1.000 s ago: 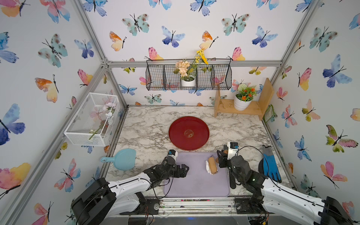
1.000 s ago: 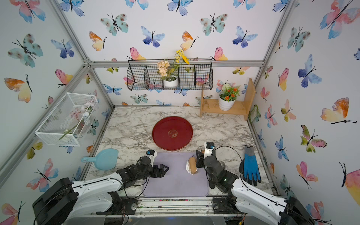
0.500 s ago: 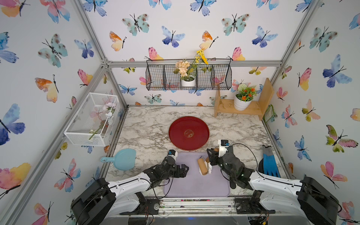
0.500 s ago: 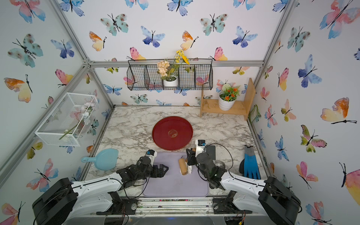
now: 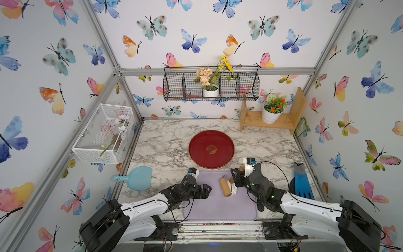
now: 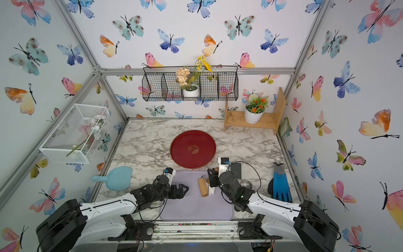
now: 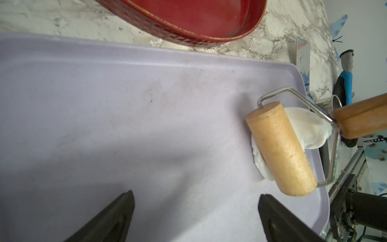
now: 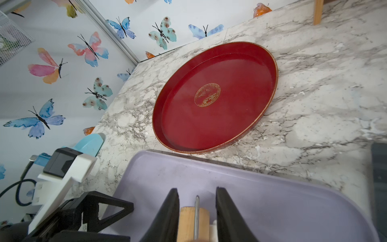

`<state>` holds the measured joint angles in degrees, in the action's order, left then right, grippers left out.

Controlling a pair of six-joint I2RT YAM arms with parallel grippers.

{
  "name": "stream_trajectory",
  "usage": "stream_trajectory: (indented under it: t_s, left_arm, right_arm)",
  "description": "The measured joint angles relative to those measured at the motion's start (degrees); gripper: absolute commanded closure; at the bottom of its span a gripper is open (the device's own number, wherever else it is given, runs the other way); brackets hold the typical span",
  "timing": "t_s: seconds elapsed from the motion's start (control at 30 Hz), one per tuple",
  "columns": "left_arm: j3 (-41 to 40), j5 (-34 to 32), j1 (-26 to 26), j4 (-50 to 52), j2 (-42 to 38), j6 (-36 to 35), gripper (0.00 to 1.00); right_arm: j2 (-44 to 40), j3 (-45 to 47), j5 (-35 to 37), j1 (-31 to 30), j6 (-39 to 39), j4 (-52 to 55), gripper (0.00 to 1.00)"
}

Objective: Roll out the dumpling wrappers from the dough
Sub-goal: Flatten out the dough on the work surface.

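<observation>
1. R claw [image 8: 196, 189]: narrow, clamped on the roller [image 7: 280, 148] handle. Wood handle and wire rod sit between its fingers [image 8: 167, 209].
2. L claw [image 7: 195, 194]: wide, nothing in it. It's low over the mat [image 7: 125, 104]; touching or not, can't tell.
3. Dough [image 7: 307, 127]: on the mat, pinned under the roller barrel, just beside R claw's tips. It lies ahead of L claw and off toward R claw's side, w/ bare mat between.
4. Dough look: matte white, soft, pressed fairly flat, w/ a rounded but uneven outline. One lobe bulges out on the handle side of the barrel, w/ slight folds near the wire yoke. A thinner lip shows on the other side, toward L claw.
5. Barrel lies across the dough's middle, so that part is hidden. Dough spans approx the barrel's length.
6. In both top views the dough is only a small white patch [image 5: 233, 191] [image 6: 211, 191] next to the barrel, close under R claw [image 5: 233, 177].
7. From R wrist, just a white sliver shows beside the handle, below the fingers.
8. Mat: pale purple, faint scuffs; the rest of it is bare.
9. Tray [image 5: 202, 141]: red, round, gold mark at centre. It sits beyond both claws, w/ its rim just past the mat's far edge.
10. Glove [image 5: 302, 185]: blue, on R claw's outer side, well apart from the dough.
</observation>
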<state>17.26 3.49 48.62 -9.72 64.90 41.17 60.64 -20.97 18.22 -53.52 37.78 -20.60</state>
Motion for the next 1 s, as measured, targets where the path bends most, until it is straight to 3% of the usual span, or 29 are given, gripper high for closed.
stream_trajectory:
  t_s: [0.37, 0.7, 1.0]
  left_arm:
    - [0.0, -0.2, 0.0, 0.7, -0.6, 0.0, 0.01]
    - [0.0, -0.2, 0.0, 1.6, -1.2, 0.0, 0.01]
    - [0.0, -0.2, 0.0, 2.3, -1.6, 0.0, 0.01]
  right_arm:
    - [-13.4, -0.4, 7.8, -0.1, -7.6, 14.1, 0.97]
    - [-12.8, -0.4, 8.1, -0.1, -9.5, 16.5, 0.97]
    - [-10.2, 1.9, 7.5, -0.1, -7.2, 11.1, 0.98]
